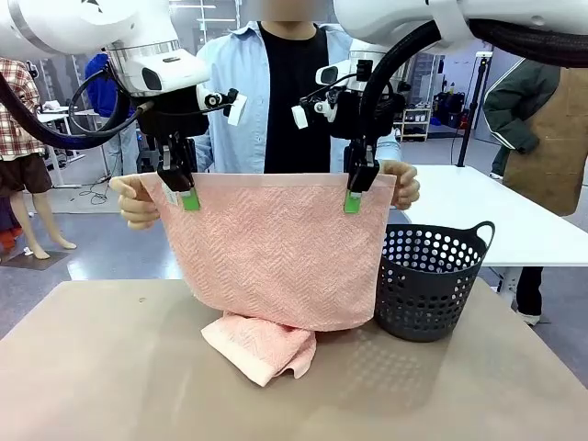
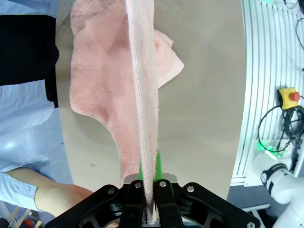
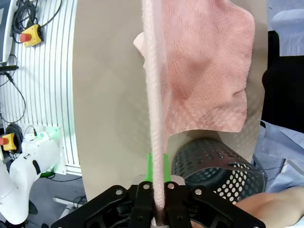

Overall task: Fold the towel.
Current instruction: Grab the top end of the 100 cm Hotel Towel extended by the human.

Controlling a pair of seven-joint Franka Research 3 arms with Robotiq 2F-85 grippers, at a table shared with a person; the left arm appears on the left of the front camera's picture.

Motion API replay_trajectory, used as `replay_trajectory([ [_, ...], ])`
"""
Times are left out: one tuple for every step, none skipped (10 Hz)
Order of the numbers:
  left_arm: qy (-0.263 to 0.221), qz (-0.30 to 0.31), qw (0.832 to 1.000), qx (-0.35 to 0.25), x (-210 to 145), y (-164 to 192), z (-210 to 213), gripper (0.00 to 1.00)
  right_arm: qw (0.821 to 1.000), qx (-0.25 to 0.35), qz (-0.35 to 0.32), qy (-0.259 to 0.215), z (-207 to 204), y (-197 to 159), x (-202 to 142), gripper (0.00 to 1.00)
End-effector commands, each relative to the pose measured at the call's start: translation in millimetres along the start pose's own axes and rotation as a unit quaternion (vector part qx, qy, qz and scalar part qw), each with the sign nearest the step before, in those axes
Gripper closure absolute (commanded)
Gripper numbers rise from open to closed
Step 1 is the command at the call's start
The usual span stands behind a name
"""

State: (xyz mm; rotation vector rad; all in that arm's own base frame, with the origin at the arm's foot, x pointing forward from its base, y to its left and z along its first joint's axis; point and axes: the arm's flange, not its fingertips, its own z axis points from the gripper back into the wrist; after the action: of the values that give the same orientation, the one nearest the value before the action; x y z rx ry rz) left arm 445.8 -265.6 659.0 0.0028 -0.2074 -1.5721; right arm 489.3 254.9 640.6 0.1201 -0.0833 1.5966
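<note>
The towel (image 1: 276,266) hung above the worktop (image 1: 110,367), its lower end heaped on the surface. The robot's left hand (image 1: 184,197) and the robot's right hand (image 1: 354,200) were clamped on the top edge, each just inside a corner. A person stood behind the towel, gripping both corners, and the basket (image 1: 430,285) stood on the worktop just right of the towel.

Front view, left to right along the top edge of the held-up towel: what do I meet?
Person's hand → left black two-finger gripper with green pads → right black two-finger gripper → person's other hand, all on the salmon-pink terry towel.
</note>
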Motion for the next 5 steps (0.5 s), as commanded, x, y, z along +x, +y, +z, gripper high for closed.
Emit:
replay_trajectory([
  [0.000, 0.003, 1.000, 0.000, -1.3, 0.0, 0.0, 1.00, 1.000, 0.000, -0.001, 0.001, -0.5, 1.2, -0.6, 1.00],
  [0.000, 0.003, 1.000, 0.000, -1.3, 0.0, 0.0, 1.00, 1.000, 0.000, -0.001, 0.001, -0.5, 1.2, -0.6, 1.00],
  [0.000, 0.003, 1.000, 0.000, -1.3, 0.0, 0.0, 1.00, 1.000, 0.000, -0.001, 0.001, -0.5, 1.2, -0.6, 1.00],
  [0.000, 0.003, 1.000, 0.000, -1.3, 0.0, 0.0, 1.00, 1.000, 0.000, -0.001, 0.001, -0.5, 1.2, -0.6, 1.00],
  [0.000, 0.003, 1.000, 0.000, -1.3, 0.0, 0.0, 1.00, 1.000, 0.000, -0.001, 0.001, -0.5, 1.2, -0.6, 1.00],
])
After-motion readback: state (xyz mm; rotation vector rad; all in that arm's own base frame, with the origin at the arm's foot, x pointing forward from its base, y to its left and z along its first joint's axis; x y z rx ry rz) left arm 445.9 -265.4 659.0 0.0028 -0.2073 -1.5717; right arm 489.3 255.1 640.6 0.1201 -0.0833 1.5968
